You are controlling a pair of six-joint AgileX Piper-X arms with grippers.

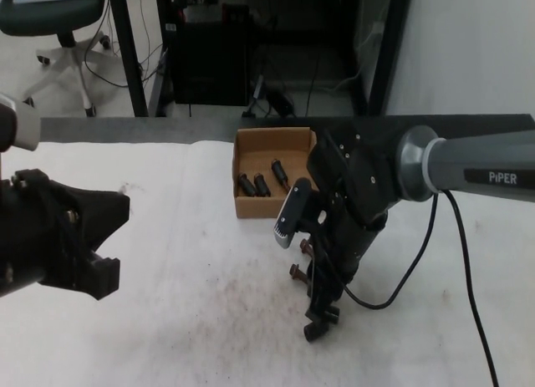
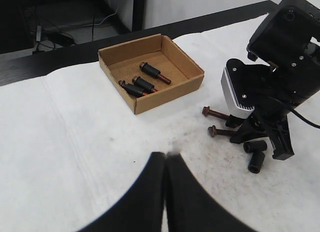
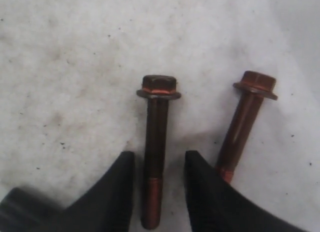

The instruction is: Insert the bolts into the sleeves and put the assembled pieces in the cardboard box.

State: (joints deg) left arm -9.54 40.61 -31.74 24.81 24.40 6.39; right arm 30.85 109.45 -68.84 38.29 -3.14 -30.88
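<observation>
While the right gripper (image 3: 159,159) stands open astride a bolt (image 3: 156,127) on the cloth (image 3: 75,66), second bolt (image 3: 248,117) just beside, two loose sleeves (image 2: 256,163) near, box (image 2: 170,96) farther off holding three assembled pieces (image 2: 144,84), left gripper (image 2: 165,159) closed on nothing, well apart

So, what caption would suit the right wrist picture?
Open pincer straddling one rusty bolt on the white cloth, a second bolt lying beside it.

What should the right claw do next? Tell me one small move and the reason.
Probably close the right claw on the bolt. Its open fingers straddle that bolt's shank as it lies flat on the white cloth, and the second bolt lies apart, outside the fingers.
</observation>
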